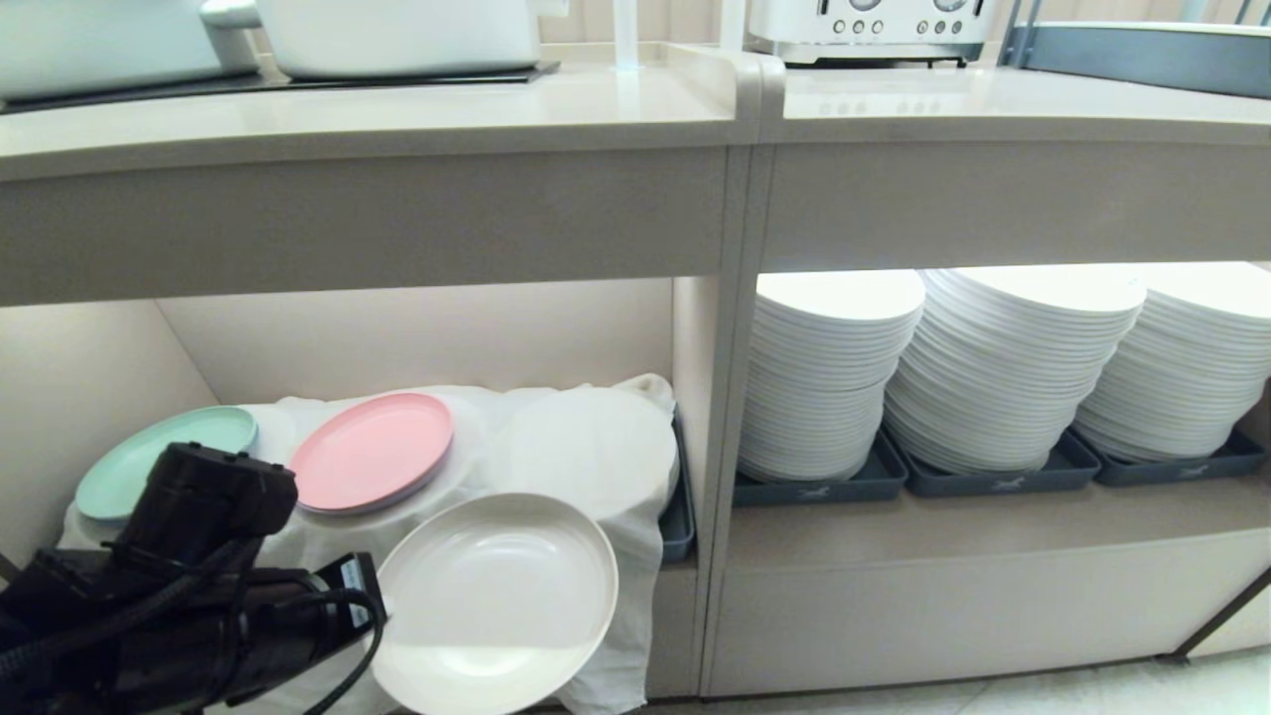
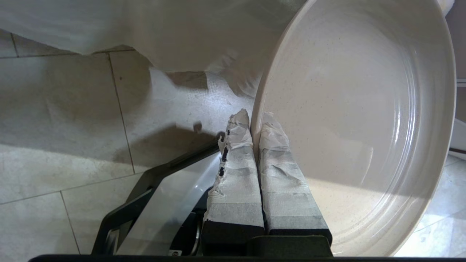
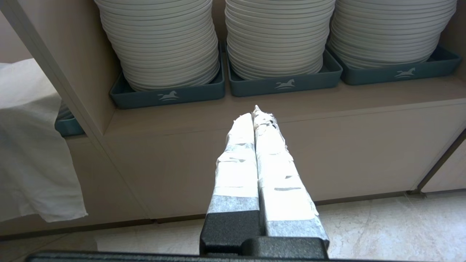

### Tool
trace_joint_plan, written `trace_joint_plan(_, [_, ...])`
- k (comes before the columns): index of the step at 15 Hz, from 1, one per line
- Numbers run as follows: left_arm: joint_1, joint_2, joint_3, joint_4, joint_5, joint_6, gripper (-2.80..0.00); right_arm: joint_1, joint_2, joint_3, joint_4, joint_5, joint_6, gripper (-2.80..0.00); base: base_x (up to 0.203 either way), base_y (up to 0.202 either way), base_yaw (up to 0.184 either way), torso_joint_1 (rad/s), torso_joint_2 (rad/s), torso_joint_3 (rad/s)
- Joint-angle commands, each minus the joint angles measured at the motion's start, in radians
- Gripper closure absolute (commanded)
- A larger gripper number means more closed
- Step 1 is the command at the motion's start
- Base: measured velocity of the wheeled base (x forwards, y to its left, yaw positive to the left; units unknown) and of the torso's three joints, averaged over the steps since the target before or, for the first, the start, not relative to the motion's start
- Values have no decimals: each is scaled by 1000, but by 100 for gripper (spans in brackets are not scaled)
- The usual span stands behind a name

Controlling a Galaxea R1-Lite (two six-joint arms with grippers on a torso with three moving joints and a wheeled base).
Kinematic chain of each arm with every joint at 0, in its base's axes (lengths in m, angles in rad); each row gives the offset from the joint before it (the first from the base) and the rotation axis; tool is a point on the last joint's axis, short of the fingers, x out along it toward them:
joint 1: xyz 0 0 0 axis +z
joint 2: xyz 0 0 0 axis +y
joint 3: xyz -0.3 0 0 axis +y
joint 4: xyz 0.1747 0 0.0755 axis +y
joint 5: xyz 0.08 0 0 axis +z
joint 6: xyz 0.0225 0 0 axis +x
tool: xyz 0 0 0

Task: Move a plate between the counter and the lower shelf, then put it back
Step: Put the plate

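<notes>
The left claw [image 1: 382, 606] itself was hidden behind its black arm housing in the head view, where only the round matte cream plate [image 1: 496, 601] showed beside it. That plate's lower edge was cut off by the frame. The wrinkled white gauzy cloth [image 1: 586, 447] hid whatever lay beneath it. The mint-green plate [image 1: 149, 457] near the cream plate was partly covered by the housing.

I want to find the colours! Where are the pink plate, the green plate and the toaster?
pink plate [image 1: 371, 452], head view, its middle.
green plate [image 1: 149, 459], head view, its visible face.
toaster [image 1: 869, 28], head view, its front.
</notes>
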Motion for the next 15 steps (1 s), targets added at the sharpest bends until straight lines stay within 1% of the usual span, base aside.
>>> trace_joint_plan(1, [0, -9, -1, -1, 1, -3, 0, 0, 0, 0, 0, 0, 0, 0, 0, 0, 0, 0, 0, 0])
trace_joint_plan(10, [1, -85, 66, -1, 7, -2, 0, 0, 0, 0, 0, 0, 0, 0, 0, 0, 0, 0, 0, 0])
trace_joint_plan(12, [26, -98, 87, -1, 6, 7, 0, 0, 0, 0, 0, 0, 0, 0, 0, 0, 0, 0, 0, 0])
trace_joint_plan(15, [66, -122, 130, -4, -8, 50, 0, 0, 0, 0, 0, 0, 0, 0, 0, 0, 0, 0, 0, 0])
